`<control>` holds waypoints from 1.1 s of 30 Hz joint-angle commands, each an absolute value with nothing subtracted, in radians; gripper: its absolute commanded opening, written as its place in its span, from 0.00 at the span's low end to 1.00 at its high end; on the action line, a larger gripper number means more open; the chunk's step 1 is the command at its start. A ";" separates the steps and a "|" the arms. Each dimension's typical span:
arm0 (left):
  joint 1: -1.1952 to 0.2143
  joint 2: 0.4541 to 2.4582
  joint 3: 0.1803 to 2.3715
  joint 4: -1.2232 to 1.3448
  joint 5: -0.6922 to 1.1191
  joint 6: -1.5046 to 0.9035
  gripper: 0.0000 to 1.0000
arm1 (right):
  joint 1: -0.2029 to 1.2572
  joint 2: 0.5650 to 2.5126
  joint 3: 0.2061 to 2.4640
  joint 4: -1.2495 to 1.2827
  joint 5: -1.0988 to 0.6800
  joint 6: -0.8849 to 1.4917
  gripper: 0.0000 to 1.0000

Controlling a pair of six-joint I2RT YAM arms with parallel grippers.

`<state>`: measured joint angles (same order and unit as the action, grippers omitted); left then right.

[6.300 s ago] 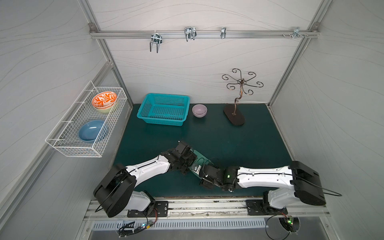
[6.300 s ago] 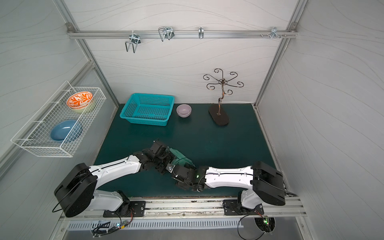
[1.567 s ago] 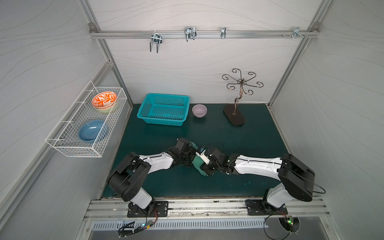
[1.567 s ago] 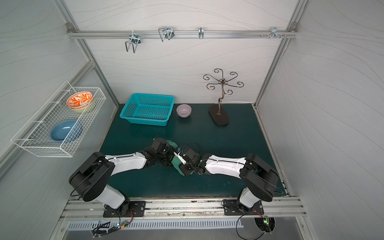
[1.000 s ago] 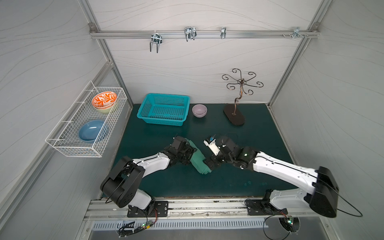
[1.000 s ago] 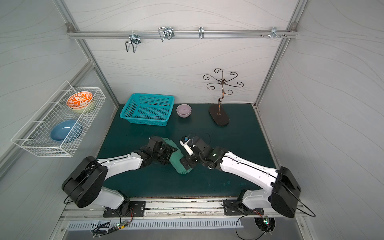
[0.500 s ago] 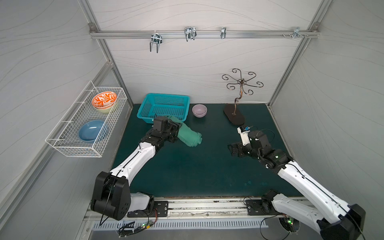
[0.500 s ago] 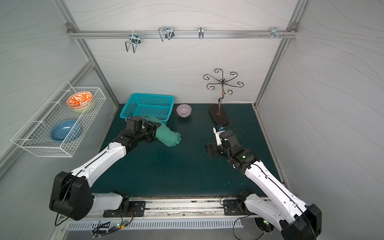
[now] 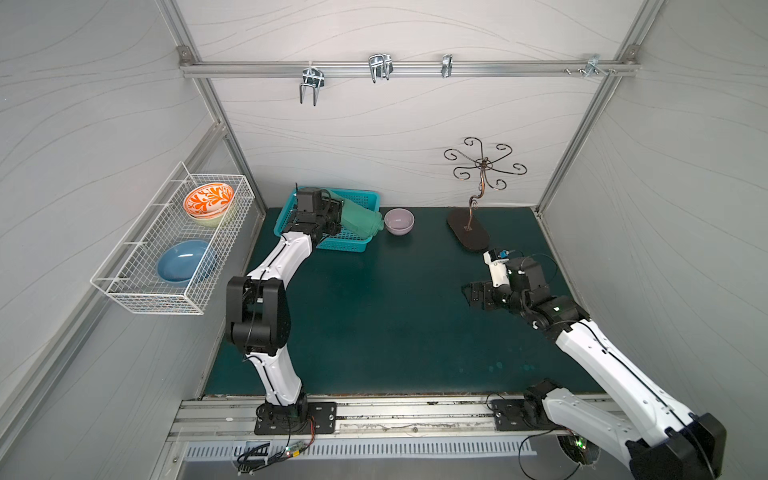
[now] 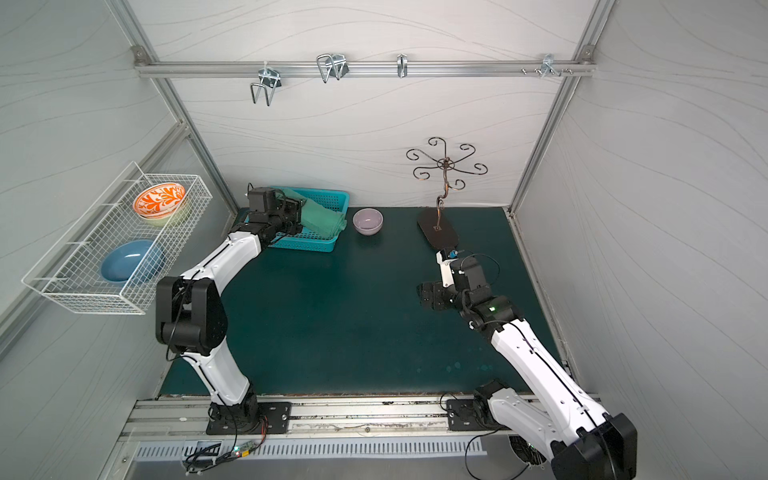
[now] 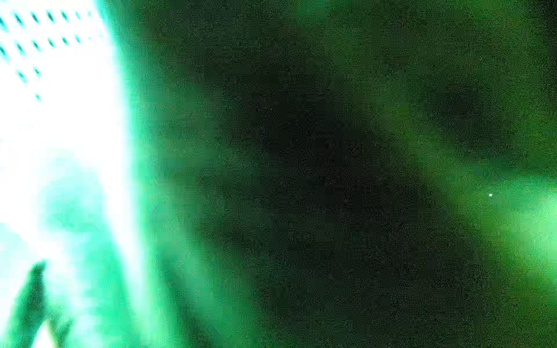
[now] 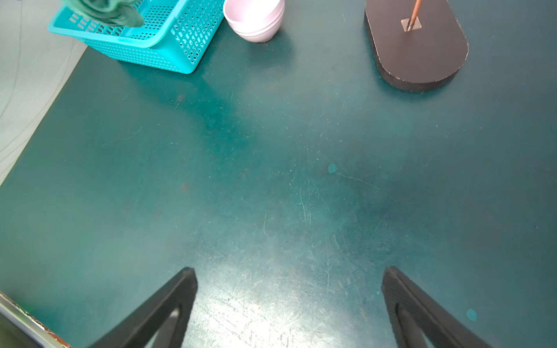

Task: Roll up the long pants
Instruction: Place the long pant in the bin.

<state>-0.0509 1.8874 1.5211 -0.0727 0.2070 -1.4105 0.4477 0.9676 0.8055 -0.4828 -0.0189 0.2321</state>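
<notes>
Right wrist view: right pincer (image 12: 289,301) released; left pincer (image 9: 337,217) grasps long pants (image 9: 359,220) over basket (image 9: 349,246).

basket (image 9: 345,245): turquoise, upper centre
bowl (image 9: 399,220): pale pink, just right of basket
stand (image 9: 467,235): dark base, upper right
wire rack (image 9: 124,286): left side

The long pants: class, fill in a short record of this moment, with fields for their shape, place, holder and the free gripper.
Item: the long pants
Shape: rolled into a compact bundle
Place: over the turquoise basket, one end past its rim toward the pink bowl
Holder: left gripper, closed on the bundle
Free gripper: right gripper, open and empty above the green mat
</notes>
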 commanded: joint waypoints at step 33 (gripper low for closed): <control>0.000 2.261 1.984 -0.471 0.065 -1.493 1.00 | 0.337 1.078 0.832 -0.452 -0.022 0.207 0.99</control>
